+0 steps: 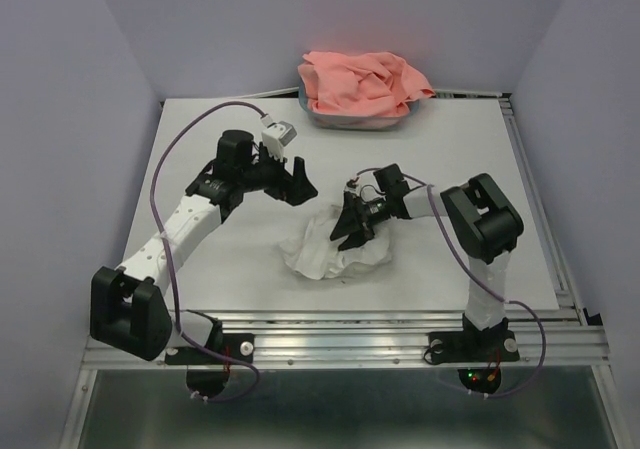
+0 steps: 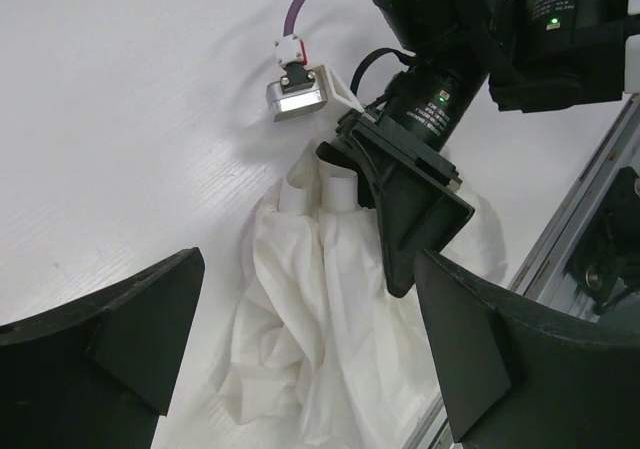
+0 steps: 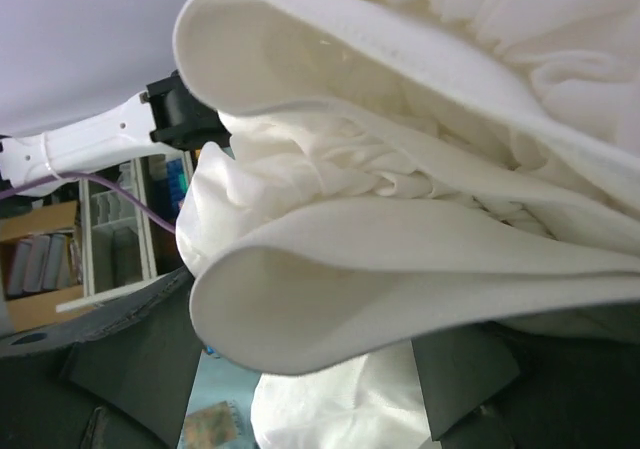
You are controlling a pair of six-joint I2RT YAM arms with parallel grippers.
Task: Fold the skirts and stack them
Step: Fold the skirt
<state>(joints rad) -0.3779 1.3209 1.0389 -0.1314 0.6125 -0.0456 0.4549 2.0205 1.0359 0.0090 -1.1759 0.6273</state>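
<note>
The white skirt (image 1: 325, 251) lies crumpled on the table near the front middle. My right gripper (image 1: 352, 225) is down on its upper right part. In the right wrist view its thick folded waistband (image 3: 330, 289) lies loosely between the widely spread fingers (image 3: 130, 369) of my right gripper (image 3: 300, 379), which is open. My left gripper (image 1: 295, 181) hovers open just up and left of the white skirt (image 2: 320, 319); my left gripper (image 2: 310, 369) holds nothing. The salmon-pink skirt (image 1: 360, 81) is heaped in the teal tub (image 1: 312, 109) at the back.
An aluminium rail (image 1: 330, 331) runs along the table's near edge, and another rail (image 1: 535, 209) lines the right edge. A purple cable (image 1: 170, 159) loops over the left side of the table. The walls stand close on both sides.
</note>
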